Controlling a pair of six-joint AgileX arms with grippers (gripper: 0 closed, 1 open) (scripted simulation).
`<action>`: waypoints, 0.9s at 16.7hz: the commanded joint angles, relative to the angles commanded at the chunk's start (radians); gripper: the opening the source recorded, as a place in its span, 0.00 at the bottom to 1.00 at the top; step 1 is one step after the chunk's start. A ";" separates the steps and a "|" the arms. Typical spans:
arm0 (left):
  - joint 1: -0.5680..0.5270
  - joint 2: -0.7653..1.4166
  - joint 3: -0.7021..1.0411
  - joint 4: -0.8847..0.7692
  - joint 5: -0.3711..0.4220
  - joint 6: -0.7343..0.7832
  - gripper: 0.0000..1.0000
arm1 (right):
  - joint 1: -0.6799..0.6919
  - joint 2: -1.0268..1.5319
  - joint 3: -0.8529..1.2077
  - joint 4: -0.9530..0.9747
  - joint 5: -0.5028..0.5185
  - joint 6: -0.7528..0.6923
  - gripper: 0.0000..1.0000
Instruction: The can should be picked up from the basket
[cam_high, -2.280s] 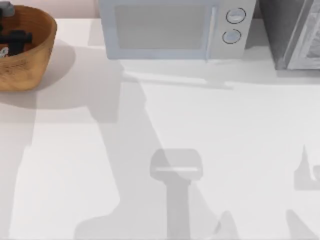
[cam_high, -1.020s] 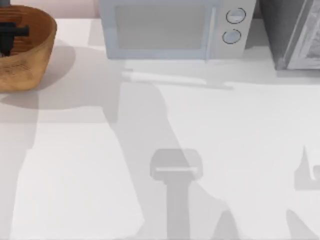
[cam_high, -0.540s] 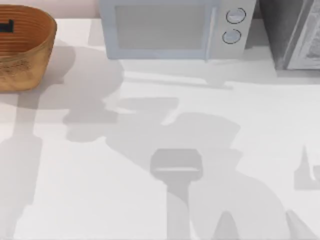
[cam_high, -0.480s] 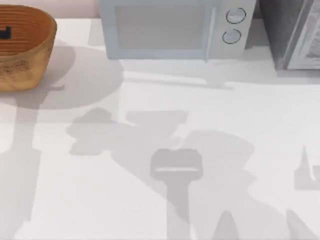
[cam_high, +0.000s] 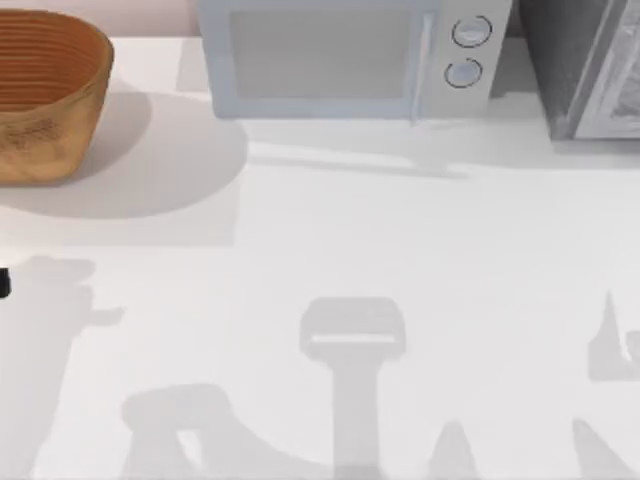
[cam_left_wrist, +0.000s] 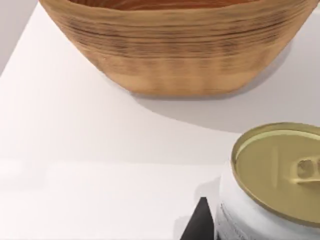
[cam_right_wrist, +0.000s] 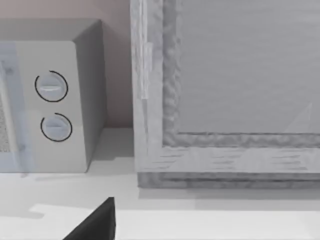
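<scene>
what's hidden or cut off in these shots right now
- Can: left wrist view, lower body and far side cut by the picture's edge, so its label is unreadable.
- Left end effector: one dark finger tip beside the can; grip not visible.
- Basket: top view, its left part is cut off by the edge.
- Right end effector: one dark corner, cut by the edge.

The white tabletop (cam_high: 400, 260) lies bare across the middle and lower frame of the top view. Obstacles line the upper edge: an orange-brown wicker basket (cam_high: 50, 95) upper left, a pale grey microwave (cam_high: 350, 55) centre, a grey cabinet (cam_high: 590, 65) upper right.
</scene>
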 joint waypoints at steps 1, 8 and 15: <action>-0.002 -0.104 -0.089 0.048 0.010 -0.008 0.00 | 0.000 0.000 0.000 0.000 0.000 0.000 1.00; -0.004 -0.581 -0.458 0.323 0.088 -0.049 0.00 | 0.000 0.000 0.000 0.000 0.000 0.000 1.00; -0.002 -0.622 -0.484 0.357 0.098 -0.051 0.00 | 0.000 0.000 0.000 0.000 0.000 0.000 1.00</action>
